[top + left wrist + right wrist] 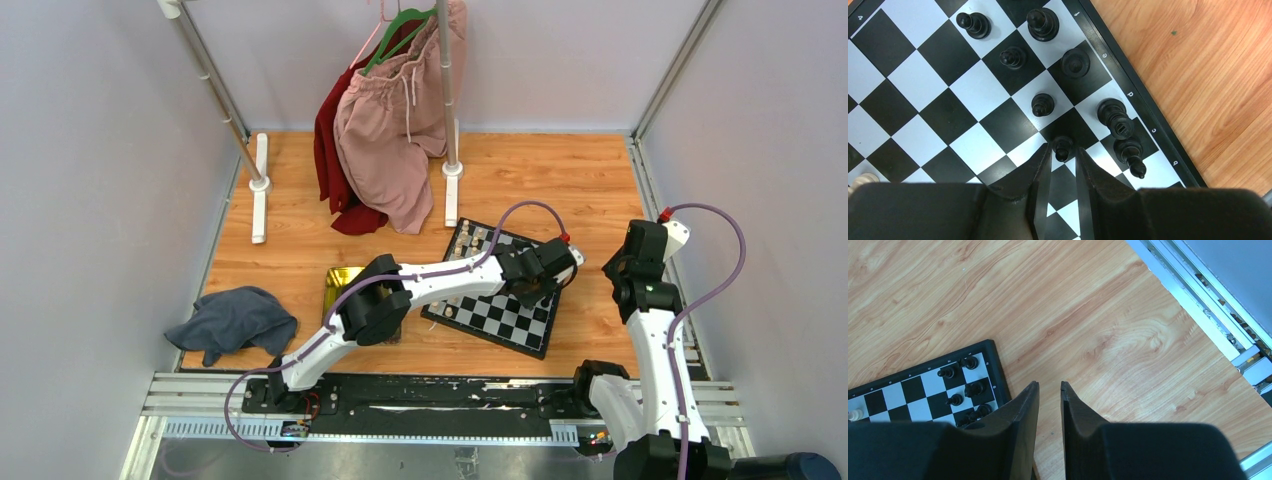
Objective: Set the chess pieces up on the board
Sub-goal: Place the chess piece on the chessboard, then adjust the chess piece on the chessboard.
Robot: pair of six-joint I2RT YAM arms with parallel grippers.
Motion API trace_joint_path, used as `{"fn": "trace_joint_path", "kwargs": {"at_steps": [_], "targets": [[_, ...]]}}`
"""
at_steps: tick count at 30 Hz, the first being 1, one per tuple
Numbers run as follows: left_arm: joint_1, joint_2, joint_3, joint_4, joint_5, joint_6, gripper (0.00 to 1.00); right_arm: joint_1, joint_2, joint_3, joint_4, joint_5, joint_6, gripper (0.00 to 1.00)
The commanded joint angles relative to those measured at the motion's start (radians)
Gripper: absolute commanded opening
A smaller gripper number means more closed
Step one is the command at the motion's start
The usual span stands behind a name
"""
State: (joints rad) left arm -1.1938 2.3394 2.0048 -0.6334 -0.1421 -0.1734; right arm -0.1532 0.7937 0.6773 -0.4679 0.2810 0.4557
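Two black fingers of the left gripper (1063,156) fill the bottom of the left wrist view, slightly parted on either side of a black pawn (1063,146) that stands on the board (933,105). Seven more black chess pieces (1042,23) cluster along the board's lettered edge. From the right wrist, the right gripper (1049,389) hangs over the wooden table (1098,315) near the board's edge, fingers narrowly apart and holding nothing. From above, the left arm (440,278) reaches across the board, the right arm (655,320) stands apart at its right, and a yellow-green tray (345,280) lies to its left.
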Motion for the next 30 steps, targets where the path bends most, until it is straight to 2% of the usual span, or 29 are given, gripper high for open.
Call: {"fn": "trace_joint_path", "kwargs": {"at_steps": [1, 5, 15, 17, 24, 27, 30], "targets": [[-0.009, 0.023, 0.023, 0.008, -0.009, -0.003, 0.30, -0.019, -0.011, -0.010, -0.001, 0.010, -0.006, 0.27], [-0.008, 0.011, 0.027, 0.003, -0.018, -0.011, 0.34, -0.020, -0.008, -0.001, -0.001, 0.009, -0.011, 0.27], [-0.007, -0.059, -0.019, -0.006, -0.045, -0.022, 0.36, -0.020, -0.006, 0.005, 0.003, -0.005, -0.013, 0.27], [-0.007, -0.074, -0.032, -0.003, -0.047, -0.029, 0.41, -0.019, -0.008, 0.006, 0.002, -0.004, -0.019, 0.27], [-0.008, -0.130, -0.081, 0.004, -0.053, -0.030, 0.45, -0.017, -0.009, 0.006, 0.000, -0.006, -0.020, 0.27], [-0.007, -0.150, -0.112, 0.006, -0.063, -0.021, 0.43, -0.017, -0.012, 0.003, 0.002, -0.010, -0.016, 0.27], [-0.007, -0.164, -0.146, 0.017, -0.076, -0.018, 0.33, -0.017, -0.011, 0.001, 0.005, -0.011, -0.014, 0.26]]}}
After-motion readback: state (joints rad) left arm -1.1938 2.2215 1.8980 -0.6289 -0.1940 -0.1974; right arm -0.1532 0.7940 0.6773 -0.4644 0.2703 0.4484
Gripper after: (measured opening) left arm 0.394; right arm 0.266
